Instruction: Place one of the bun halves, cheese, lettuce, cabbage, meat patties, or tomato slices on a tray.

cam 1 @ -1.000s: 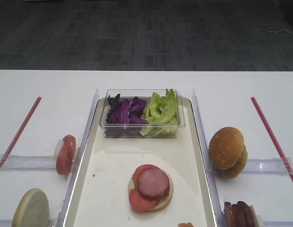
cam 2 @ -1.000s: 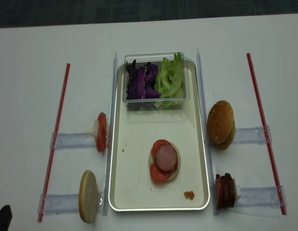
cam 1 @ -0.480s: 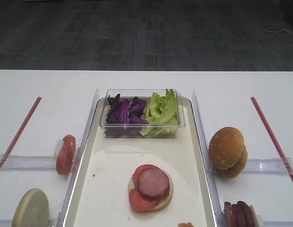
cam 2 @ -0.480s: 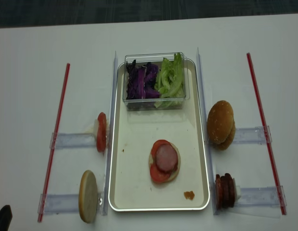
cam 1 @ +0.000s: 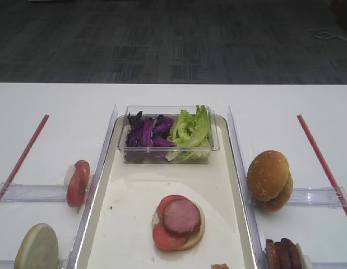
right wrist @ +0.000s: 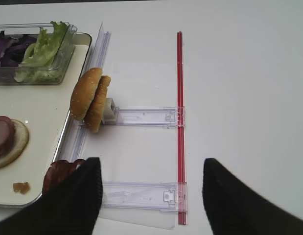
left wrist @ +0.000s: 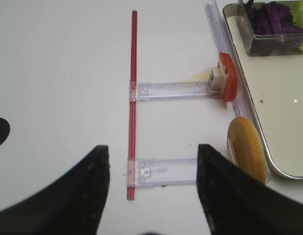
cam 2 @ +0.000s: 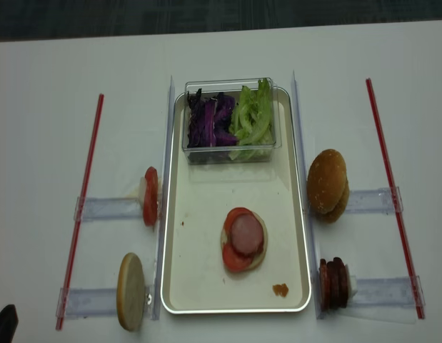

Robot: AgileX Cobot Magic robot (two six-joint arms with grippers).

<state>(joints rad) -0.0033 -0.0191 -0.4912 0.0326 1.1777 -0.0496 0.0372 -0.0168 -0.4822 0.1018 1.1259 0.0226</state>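
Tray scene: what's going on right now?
A burger is half built on the tray: bottom bun half, tomato slice, meat patty on top. Lettuce and cabbage sit in the clear tub. Both grippers, left and right, hang open beside the tray, holding nothing.

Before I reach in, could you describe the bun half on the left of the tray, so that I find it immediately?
Start from the long cream-white tray in the middle of the table. Beside its near left corner, a clear rack holds one pale bun half standing on edge. The neighbour rack further back holds red tomato slices; the golden-brown domed buns are on the tray's other side.
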